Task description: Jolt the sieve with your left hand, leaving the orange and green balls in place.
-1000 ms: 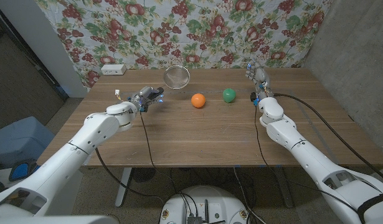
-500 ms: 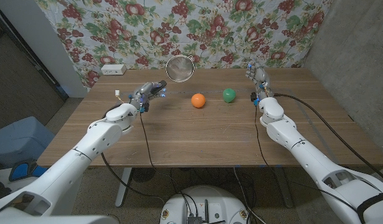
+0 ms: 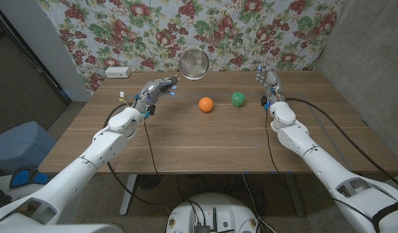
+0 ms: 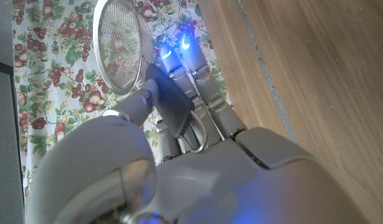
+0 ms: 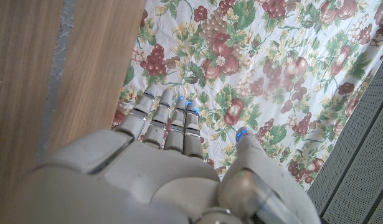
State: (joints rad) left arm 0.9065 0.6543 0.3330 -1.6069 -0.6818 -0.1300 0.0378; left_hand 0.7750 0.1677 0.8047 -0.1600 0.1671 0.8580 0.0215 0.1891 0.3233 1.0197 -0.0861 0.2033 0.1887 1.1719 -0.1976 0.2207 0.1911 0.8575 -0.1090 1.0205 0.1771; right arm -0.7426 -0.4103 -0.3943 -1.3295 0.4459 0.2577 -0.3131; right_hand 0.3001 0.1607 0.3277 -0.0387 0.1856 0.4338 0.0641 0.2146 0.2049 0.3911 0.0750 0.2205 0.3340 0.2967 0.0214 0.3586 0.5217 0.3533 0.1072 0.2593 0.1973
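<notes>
Left hand point(image 3: 154, 90) clamps the sieve point(image 3: 193, 63) handle, mesh lifted at upper centre against the floral cloth. Mid-jolt, I judge; next, shake it clear of orange ball point(image 3: 206, 104) and green ball point(image 3: 238, 99). Right hand point(image 3: 268, 81) fingers straight, empty.

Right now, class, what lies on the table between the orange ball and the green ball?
Nothing: bare wood separates the orange ball and green ball, head view.

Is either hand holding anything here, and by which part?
The left hand holds the sieve by its dark handle. The right hand holds nothing.
</notes>
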